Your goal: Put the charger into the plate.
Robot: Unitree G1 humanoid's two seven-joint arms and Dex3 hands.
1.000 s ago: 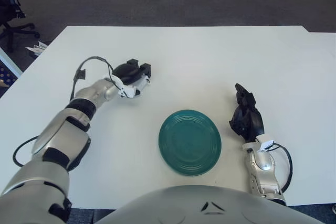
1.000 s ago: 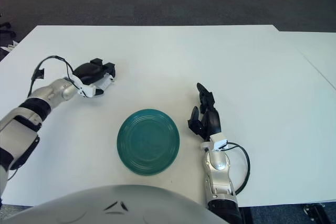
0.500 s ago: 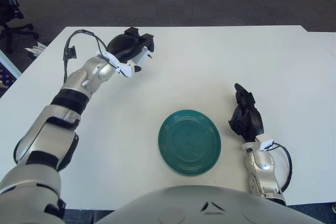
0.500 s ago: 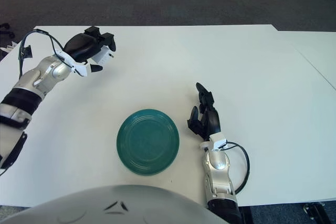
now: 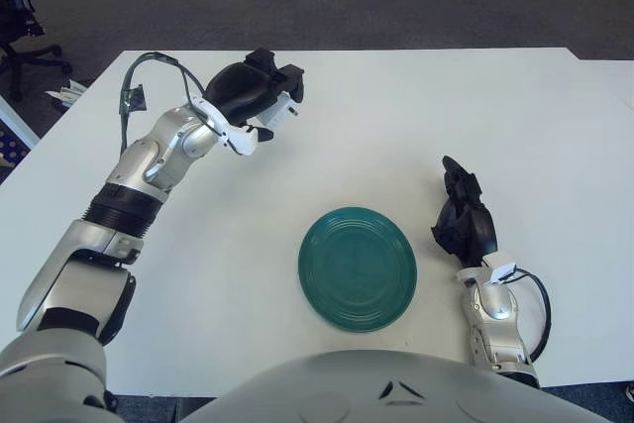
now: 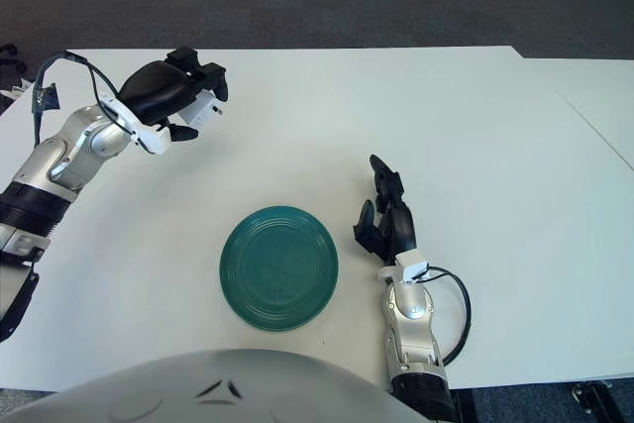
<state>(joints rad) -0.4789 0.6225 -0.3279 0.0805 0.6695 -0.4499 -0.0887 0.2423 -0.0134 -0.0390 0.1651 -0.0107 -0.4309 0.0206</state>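
Left hand: the left hand (image 5: pixel 260 92) was raised above the far left part of the table (image 5: pixel 416 116), its dark fingers clenched around the charger (image 5: pixel 279 111).
Charger: a small white block, it showed between the fingers, with what looked like its metal prongs poking out toward the right; it was held off the table and well apart from the plate (image 5: pixel 358 267).
Change from earlier: a second before, the same hand sat lower and nearer the robot, down at the table surface; half a second before, it had already lifted and moved farther away. By this moment it had shifted a little to the right, and the forearm had swung up with it.
Plate: the green plate lay flat near the front edge, in the same spot throughout, with nothing on it.
Right hand: the right hand (image 5: pixel 465 217) showed just right of the plate, fingers loosely relaxed and holding nothing, unmoved across the frames.
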